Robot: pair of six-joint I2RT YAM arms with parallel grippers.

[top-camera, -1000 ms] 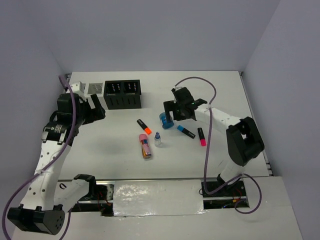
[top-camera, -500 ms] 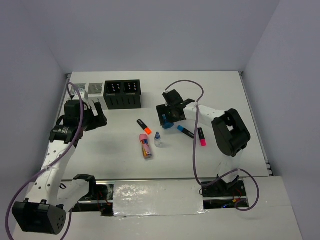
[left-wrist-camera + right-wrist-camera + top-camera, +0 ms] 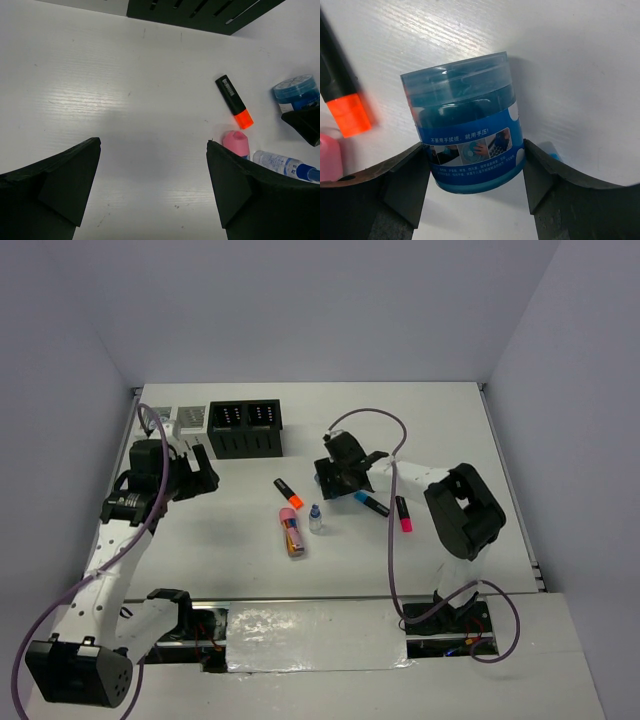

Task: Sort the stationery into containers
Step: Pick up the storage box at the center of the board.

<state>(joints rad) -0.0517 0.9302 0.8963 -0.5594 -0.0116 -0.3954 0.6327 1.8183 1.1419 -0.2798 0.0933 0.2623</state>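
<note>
A round blue jar (image 3: 465,135) lies on its side on the table between my right gripper's (image 3: 338,478) fingers. Both pads touch its sides, so the gripper is shut on it. The gripper hides the jar in the top view, but it shows in the left wrist view (image 3: 297,92). An orange-capped highlighter (image 3: 288,492), a pink-orange tube (image 3: 290,532) and a tiny blue-capped bottle (image 3: 316,519) lie left of it. Blue-capped (image 3: 372,503) and pink-capped (image 3: 403,513) highlighters lie to its right. My left gripper (image 3: 197,476) is open and empty above bare table (image 3: 154,145). The black containers (image 3: 246,428) and the white ones (image 3: 190,418) stand at the back left.
The left arm partly covers the white containers. A small bit of blue (image 3: 550,150) shows by the right gripper's right finger; I cannot tell what it is. Grey walls close the table at the back and both sides.
My right gripper has moved left and down over the blue jar, which now sits between its fingers. My left arm has shifted slightly right and lower.
</note>
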